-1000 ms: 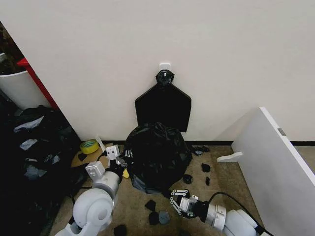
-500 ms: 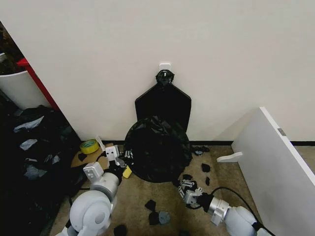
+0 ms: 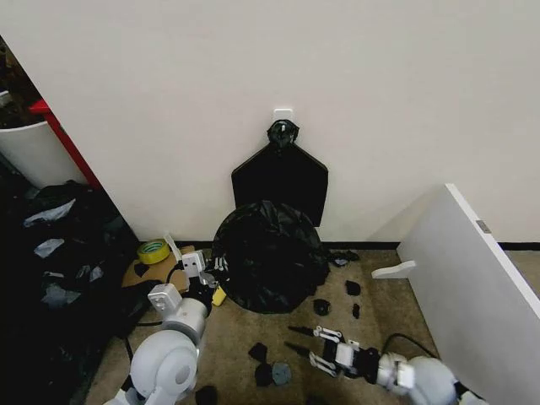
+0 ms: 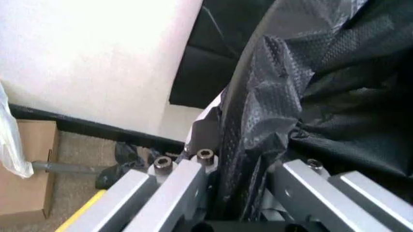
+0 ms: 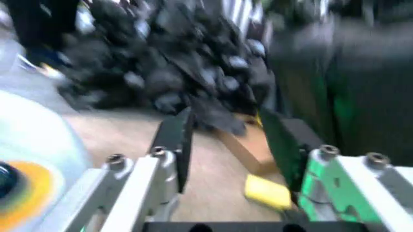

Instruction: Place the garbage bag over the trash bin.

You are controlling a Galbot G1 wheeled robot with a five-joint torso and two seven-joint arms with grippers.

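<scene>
1. The round trash bin (image 3: 268, 268), draped all over in a thin, crinkled black plastic garbage bag (image 3: 272, 253), stands on the brown carpeted floor (image 3: 236, 342) against the white wall (image 3: 253, 76). A second flat black bag (image 3: 280, 181) hangs from a white wall hook (image 3: 283, 112) just above it.

2. The left gripper (image 3: 205, 272) is at the bin's left side. In the left wrist view its metal fingers (image 4: 169, 186) stand either side of a fold of the black film and the bin's rim (image 4: 227, 145). They look pinched onto that edge, with film bunched between them.

3. The right gripper (image 3: 302, 338) is well above the floor in front of the bin, well apart from it. Its two dark fingertips (image 5: 177, 140) are spread and hold nothing.

4. The bag looks very light, limp and slippery. It should crumple and slide instead of holding a shape, and a hard pull against the rim could likely tear it.

5. The best hold seems to be the bag's hem where it wraps the rim, gathered into a thick fold so it does not slip out. The loose film over the mouth offers little firm to pinch.

6. The bin looks light and stiff, so tugging the film from one side may tip or drag it. An opposite hold on the right rim would steady it.

7. Small black scraps (image 3: 268, 371), a yellow tape roll (image 3: 153, 251) and a leaning white board (image 3: 464, 278) lie around the work.
</scene>
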